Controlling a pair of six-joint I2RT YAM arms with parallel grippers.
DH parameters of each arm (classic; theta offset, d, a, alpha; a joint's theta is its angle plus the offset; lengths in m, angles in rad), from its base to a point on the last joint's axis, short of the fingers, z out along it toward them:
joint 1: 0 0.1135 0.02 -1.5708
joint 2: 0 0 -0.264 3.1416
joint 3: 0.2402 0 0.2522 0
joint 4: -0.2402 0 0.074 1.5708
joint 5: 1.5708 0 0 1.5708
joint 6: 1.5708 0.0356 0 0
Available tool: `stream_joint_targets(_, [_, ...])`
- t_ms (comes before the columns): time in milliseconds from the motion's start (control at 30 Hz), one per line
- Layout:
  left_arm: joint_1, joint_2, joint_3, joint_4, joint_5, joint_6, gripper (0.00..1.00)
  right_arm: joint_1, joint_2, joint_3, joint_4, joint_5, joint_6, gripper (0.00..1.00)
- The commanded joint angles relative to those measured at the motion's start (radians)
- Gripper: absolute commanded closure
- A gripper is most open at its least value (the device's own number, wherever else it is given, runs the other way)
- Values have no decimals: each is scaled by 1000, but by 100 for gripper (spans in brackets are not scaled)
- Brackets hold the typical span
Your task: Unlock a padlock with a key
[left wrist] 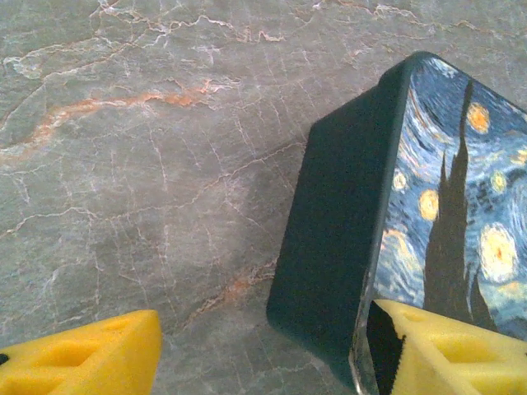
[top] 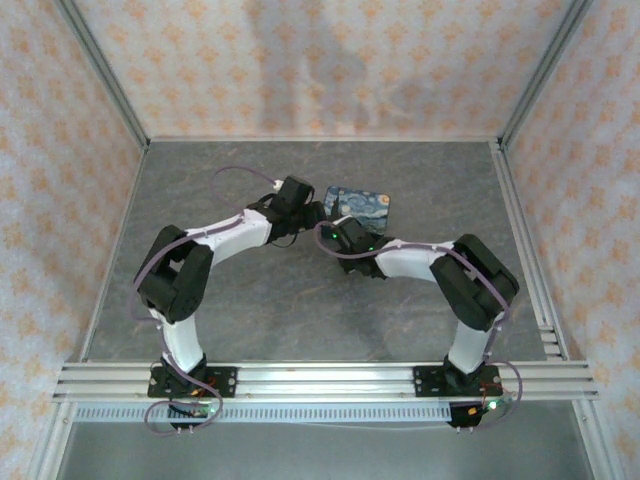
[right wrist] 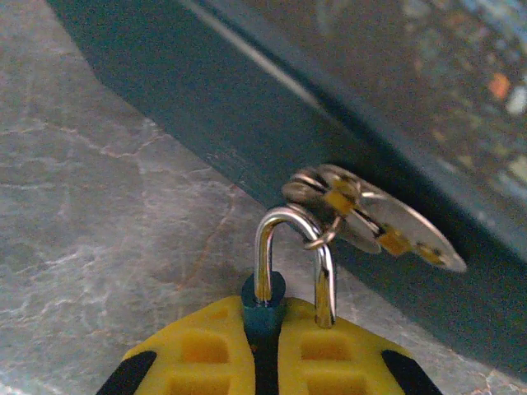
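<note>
In the right wrist view my right gripper is shut on the padlock, a small blue body with a chrome shackle sticking up from between the yellow fingers. A ring through the shackle is part of a latch, its pale metal plates fixed to the dark side of a box. Seen from above, the right gripper sits at the near left corner of that box. My left gripper is open astride the box's corner, one finger above its painted face and the other over the table.
The box is dark blue with a starry-night print on top, and it lies flat near the middle of the grey marbled table. Patterned walls and metal rails enclose the table.
</note>
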Motion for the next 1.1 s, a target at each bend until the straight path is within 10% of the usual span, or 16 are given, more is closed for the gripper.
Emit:
stream_joint_targets(0, [10,22,39,-22,-41,11,33,18,-40,-15,-12,4,-82,100])
stream_joint_targets(667, [13,159,74,15,122,23,81,20,-37,142,-184,-117,-345,100])
stream_joint_targets(1067, [25,134,20,60,139,-4,86,20,24,236,-213,-216,-412,100])
